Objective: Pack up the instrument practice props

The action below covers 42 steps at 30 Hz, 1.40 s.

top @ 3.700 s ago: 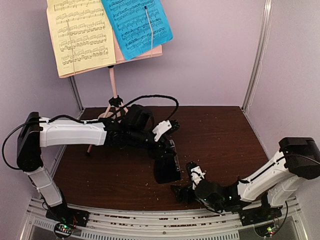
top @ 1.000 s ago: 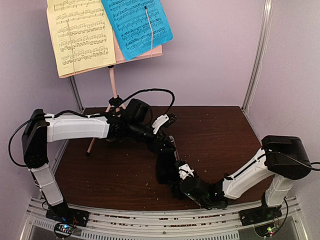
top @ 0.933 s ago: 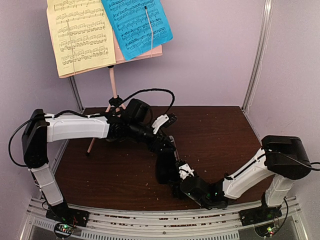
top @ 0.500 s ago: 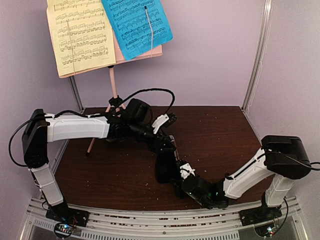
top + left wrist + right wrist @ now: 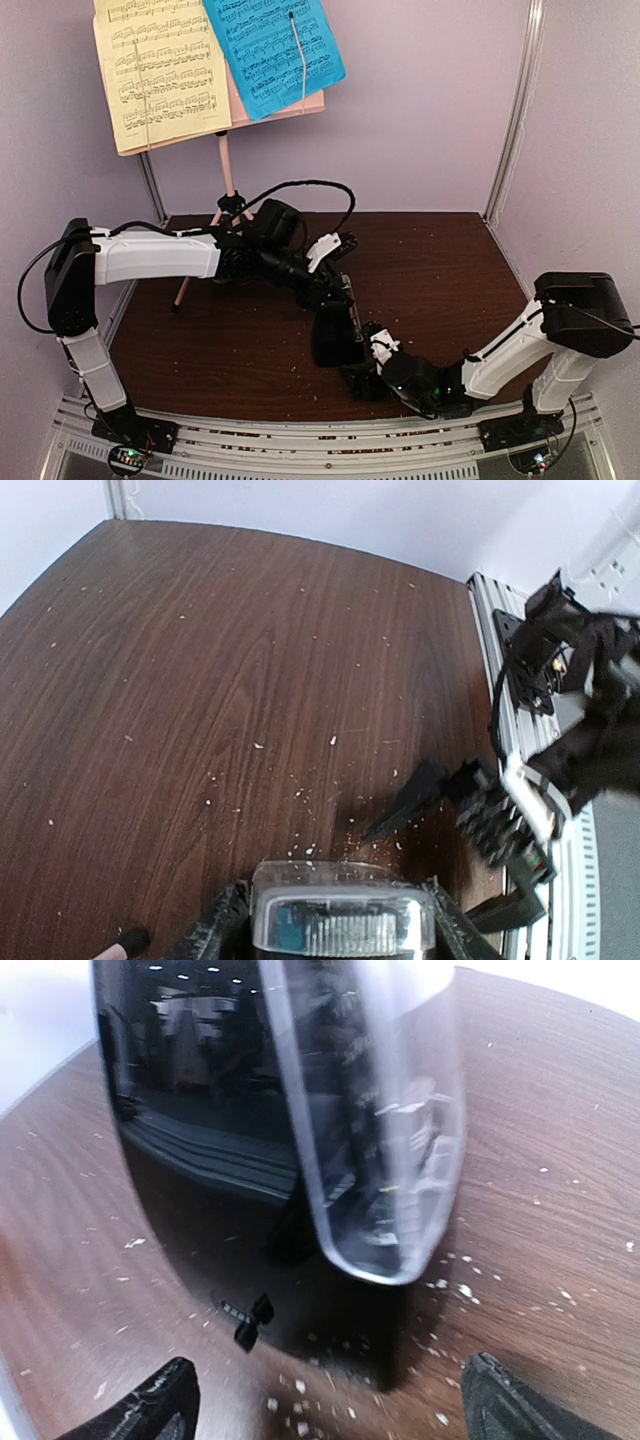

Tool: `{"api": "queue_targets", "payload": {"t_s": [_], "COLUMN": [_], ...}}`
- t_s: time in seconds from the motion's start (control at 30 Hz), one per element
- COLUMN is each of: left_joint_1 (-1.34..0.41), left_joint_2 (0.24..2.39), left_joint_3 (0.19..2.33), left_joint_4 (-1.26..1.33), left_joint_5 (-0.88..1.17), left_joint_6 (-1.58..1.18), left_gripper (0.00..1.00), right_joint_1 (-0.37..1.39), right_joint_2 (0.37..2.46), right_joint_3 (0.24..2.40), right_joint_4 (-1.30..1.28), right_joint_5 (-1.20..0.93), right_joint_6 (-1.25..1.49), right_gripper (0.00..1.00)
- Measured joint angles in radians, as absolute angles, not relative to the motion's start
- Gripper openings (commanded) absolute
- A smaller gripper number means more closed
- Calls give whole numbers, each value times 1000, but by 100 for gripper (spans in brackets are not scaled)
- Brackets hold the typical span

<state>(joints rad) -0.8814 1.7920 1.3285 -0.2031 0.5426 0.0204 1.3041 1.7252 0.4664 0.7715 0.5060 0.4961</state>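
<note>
The black pyramid metronome (image 5: pixel 335 338) with its clear plastic cover (image 5: pixel 392 1150) is held low over the table. My left gripper (image 5: pixel 337 297) is shut on it, and its fingers (image 5: pixel 215 930) press both sides of the cover (image 5: pixel 340 920). Just in front of the metronome (image 5: pixel 220 1090), my right gripper (image 5: pixel 366 381) stands open with nothing between its fingers (image 5: pixel 150 1405). It also shows in the left wrist view as the right gripper (image 5: pixel 420 880). At the back left, the pink music stand (image 5: pixel 228 170) stands upright with a yellow page (image 5: pixel 160 70) and a blue page (image 5: pixel 270 50).
A small black piece (image 5: pixel 248 1322) sticks out from the body of the metronome. Pale crumbs are scattered over the dark wood table (image 5: pixel 440 270). The stand's tripod legs (image 5: pixel 182 292) reach down beside my left arm. Lilac walls close the back and sides.
My right gripper has drawn back a little toward the near right, away from the metronome, and its jaws have spread wider. The left arm and metronome have barely moved.
</note>
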Motion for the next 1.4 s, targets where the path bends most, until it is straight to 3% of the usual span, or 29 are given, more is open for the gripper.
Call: {"api": "queue_targets", "payload": {"t_s": [0.4,0.6,0.67,0.9,1.03,1.17,1.4], "left_joint_1": [-954,-984,-991,-1003,-1002,-976,-743], "left_joint_2": [1791,1792,1792,1723,1577,1422,1297], "left_joint_3": [1329,1333,1332,1297,1260,1214,1147], "left_joint_4": [-225,-243,-267,-291,-272,-200,-109], "left_joint_5": [512,461,448,398,374,375,426], "left_joint_6": [193,211,212,167,140,109,25], "left_gripper": [51,80,84,90,97,98,98], "right_joint_1": [1304,1304,1304,1304,1291,1246,1041], "right_joint_2": [1430,1331,1310,1201,1089,976,903], "right_joint_3": [260,227,221,218,221,252,466], "right_joint_4": [841,816,815,767,713,630,416], "right_joint_5": [433,433,433,434,432,412,198], "right_joint_6": [499,503,504,500,493,478,375], "right_gripper": [100,100,100,100,100,100,100]}}
